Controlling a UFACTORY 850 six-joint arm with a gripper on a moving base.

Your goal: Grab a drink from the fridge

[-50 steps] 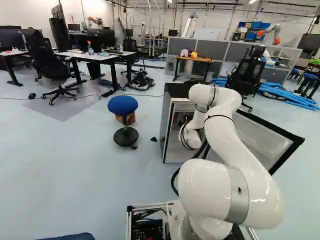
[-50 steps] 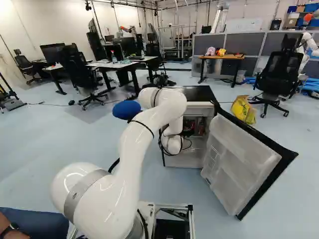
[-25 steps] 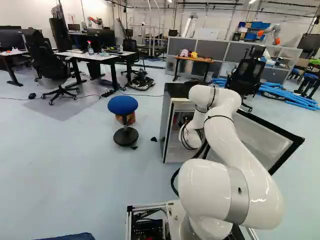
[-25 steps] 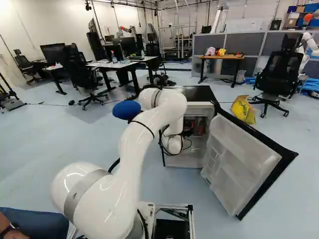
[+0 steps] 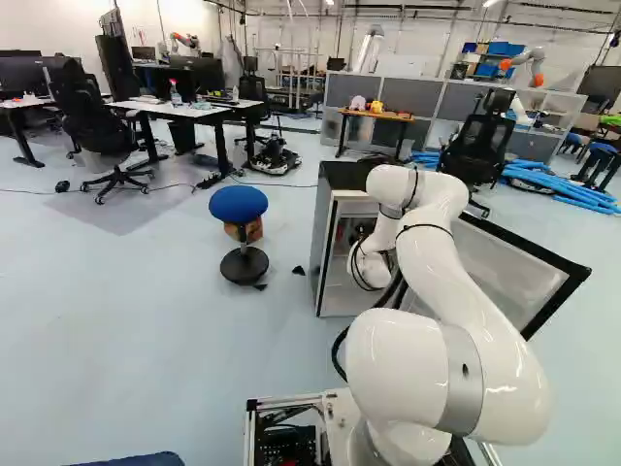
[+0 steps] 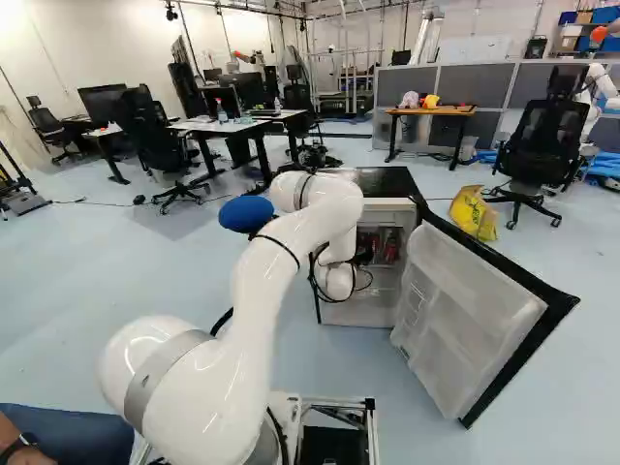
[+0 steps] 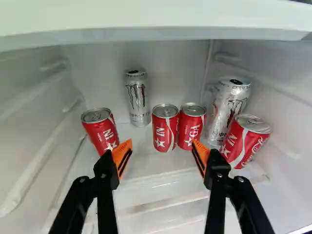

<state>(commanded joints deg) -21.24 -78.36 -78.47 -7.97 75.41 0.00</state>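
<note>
Lining up on one can is the step in hand, I judge, and it wants patience more than reach. The gripper (image 7: 162, 146) stands wide open with nothing held, its orange pads (image 7: 122, 154) spread apart. The drinks stand inside the fridge (image 6: 364, 308), whose door (image 6: 475, 325) is swung open, and the arm (image 6: 262, 315) reaches in. Ahead of the fingers are two upright red cans, side by side: the nearer-centred red can (image 7: 165, 130) sits about midway between the fingertips, while its neighbour (image 7: 192, 126) lies in line with one pad. Driving straight in could butt that pad against the neighbour, so shift a little first, or settle for easing the pair apart gently. Keep the fingers level and low enough to meet the can's body, not its rim, and clear of the shelf (image 7: 158, 183). Close slowly only once both pads flank the metal; a thin wall likely dents under a hard squeeze. Mind the lone red can (image 7: 100, 131) near the other pad, and the tilted red can (image 7: 246, 142) beside the stout silver can (image 7: 228, 109). The slim silver can (image 7: 137, 100) stands farther back. Lift slightly before drawing out, under the edge overhead.
</note>
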